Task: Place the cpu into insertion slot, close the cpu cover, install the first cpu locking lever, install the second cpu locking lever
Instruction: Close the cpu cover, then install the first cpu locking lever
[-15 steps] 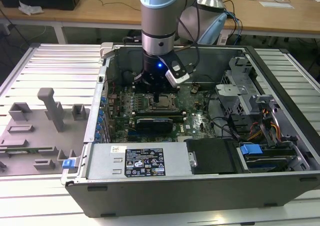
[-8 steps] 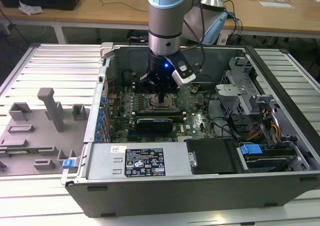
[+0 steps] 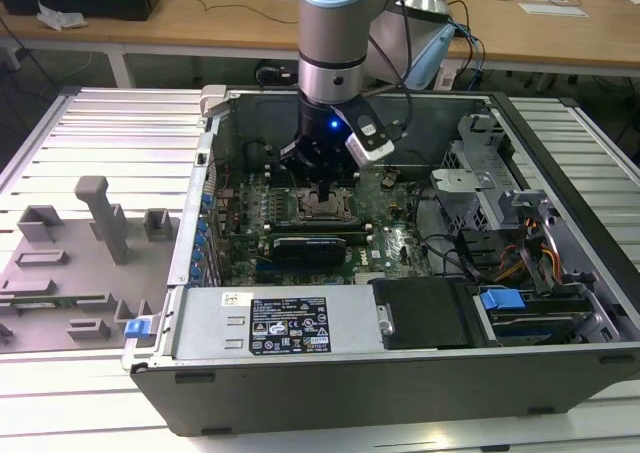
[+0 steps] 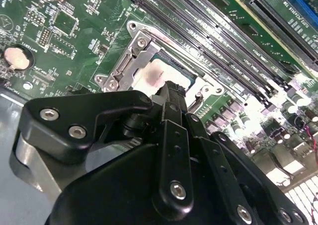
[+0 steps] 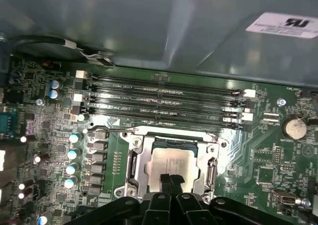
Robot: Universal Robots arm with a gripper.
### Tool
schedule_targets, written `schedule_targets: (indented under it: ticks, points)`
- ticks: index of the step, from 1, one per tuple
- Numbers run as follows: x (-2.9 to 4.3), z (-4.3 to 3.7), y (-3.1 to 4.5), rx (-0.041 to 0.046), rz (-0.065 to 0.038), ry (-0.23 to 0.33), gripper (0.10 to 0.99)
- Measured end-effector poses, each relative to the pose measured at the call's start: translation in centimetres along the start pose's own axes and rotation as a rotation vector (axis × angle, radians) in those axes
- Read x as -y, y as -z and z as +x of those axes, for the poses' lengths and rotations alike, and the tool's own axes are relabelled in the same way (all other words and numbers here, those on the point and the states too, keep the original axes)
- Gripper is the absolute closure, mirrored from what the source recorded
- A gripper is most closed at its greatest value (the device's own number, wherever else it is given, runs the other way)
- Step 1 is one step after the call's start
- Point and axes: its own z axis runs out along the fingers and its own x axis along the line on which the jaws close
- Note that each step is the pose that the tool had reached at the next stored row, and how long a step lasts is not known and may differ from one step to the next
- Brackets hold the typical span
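My pincer [image 5: 171, 181] is pressed together with nothing between its tips, which stand over the silver top of the cpu [image 5: 174, 160]; I cannot tell whether they touch it. The cpu lies flat in the insertion slot [image 5: 175, 140], with the cpu cover [image 5: 135, 168] down around it. Just beside run long black memory slots [image 5: 164, 101] on the green board [image 5: 268, 155], inside the open computer case [image 3: 400, 373] on the worktop [image 3: 100, 123].

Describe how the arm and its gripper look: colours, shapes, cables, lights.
The arm is a silver-grey cylinder with a light blue joint cap and a black band. A small blue light glows at the wrist, beside a white-and-black module with a black cable. The gripper is matte black, built of jointed links with silver screws.
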Motion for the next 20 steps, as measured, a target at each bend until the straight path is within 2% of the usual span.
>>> schedule_targets:
  ticks: [1, 4, 20]
  points:
    - [0.00, -0.01, 0.47, 0.0000, 0.000, 0.000, 0.980]
    - [-0.01, -0.03, 1.13, -0.0001, 0.000, 0.000, 0.980]
    - [-0.01, -0.03, 1.15, 0.0000, 0.000, 0.000, 0.980]
